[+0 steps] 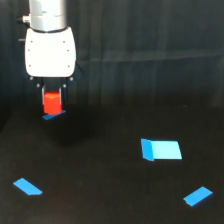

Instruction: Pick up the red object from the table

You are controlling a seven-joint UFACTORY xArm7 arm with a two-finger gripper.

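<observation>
Between the tool's [52, 100] closed-in fingers sits the red object [52, 102], gripped just above the table [100, 190].

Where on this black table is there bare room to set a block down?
The widest bare stretch of the table lies between the left blue piece and the large blue piece. Crowded: under the gripper with the red object, and between the two right-hand blue pieces.

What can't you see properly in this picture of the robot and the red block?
- Exterior view: the gripper fingers are dark against the dark background, so contact with the red object is unclear.
- The blue piece under the block is partly hidden by it.
- The arm is cut off by the top edge.
</observation>
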